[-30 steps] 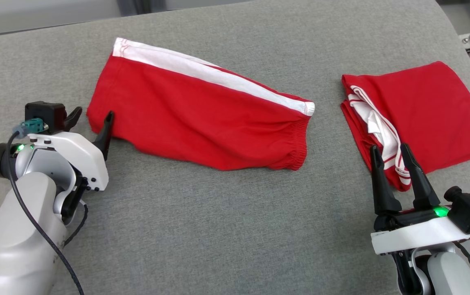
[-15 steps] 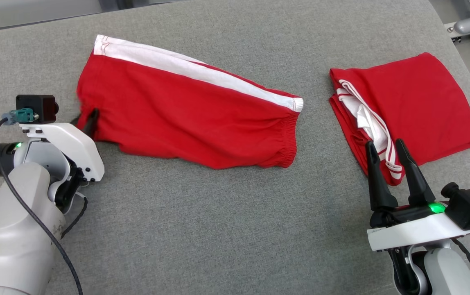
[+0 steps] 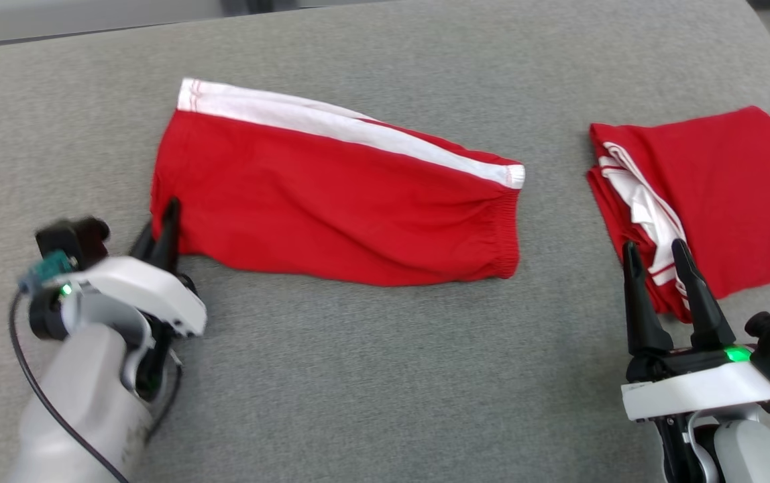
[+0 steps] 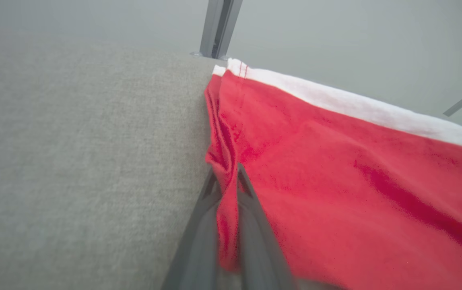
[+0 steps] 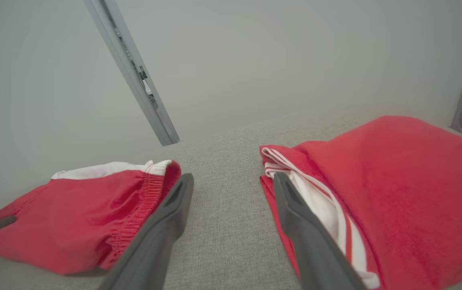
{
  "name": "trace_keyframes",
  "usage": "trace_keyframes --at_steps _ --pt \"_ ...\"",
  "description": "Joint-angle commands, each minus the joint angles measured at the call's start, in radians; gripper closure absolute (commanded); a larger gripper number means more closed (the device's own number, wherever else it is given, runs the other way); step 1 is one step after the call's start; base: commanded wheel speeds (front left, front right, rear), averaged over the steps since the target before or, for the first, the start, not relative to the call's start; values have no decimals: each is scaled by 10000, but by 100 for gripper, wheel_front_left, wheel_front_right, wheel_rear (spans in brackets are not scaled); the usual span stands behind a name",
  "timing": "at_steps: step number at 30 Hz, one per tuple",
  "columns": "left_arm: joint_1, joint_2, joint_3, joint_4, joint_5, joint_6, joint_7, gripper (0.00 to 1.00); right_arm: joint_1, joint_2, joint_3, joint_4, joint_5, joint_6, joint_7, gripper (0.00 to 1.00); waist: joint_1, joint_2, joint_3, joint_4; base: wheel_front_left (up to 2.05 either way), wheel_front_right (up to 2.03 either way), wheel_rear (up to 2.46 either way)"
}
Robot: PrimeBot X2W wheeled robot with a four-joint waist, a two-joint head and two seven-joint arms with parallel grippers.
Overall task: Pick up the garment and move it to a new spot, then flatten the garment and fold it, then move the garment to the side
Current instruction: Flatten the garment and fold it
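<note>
The garment [image 3: 331, 201] is a pair of red shorts with a white side stripe, lying flat across the middle of the grey surface; it also appears in the left wrist view [image 4: 335, 161] and the right wrist view [image 5: 74, 217]. My left gripper [image 3: 165, 218] is at its near left corner, shut on a pinched fold of the red cloth [image 4: 227, 177]. My right gripper [image 3: 654, 248] stands open at the lower right, its jaws apart, the fingertips over the near left part of another folded red piece.
A second red garment [image 3: 727, 194] with white trim lies folded at the right, close to my right fingertips [image 5: 396, 181]. The grey padded surface [image 3: 358, 376] ends at the far right edge. A metal post [image 5: 134, 76] stands behind the surface.
My left gripper has shut on the garment's left corner, where it stood open a second ago. The head camera shifted. My right gripper stays open in place.
</note>
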Motion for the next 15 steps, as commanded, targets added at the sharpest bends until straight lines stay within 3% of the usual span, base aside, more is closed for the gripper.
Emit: trace_keyframes --at_steps 1,6,15 --pt "383 -61 0 -265 -37 115 -112 100 145 -98 -37 -27 -54 7 -17 0 0 0 -92 281 0 0 0" --pt "1868 -182 10 -2245 5 832 -286 100 307 -192 -121 -55 -110 7 -3 0 0 0 -272 706 0 0 0" --pt "4424 104 92 -6138 -88 2339 684 100 426 -328 -285 -263 -165 7 268 0 0 0 -409 1256 0 0 0"
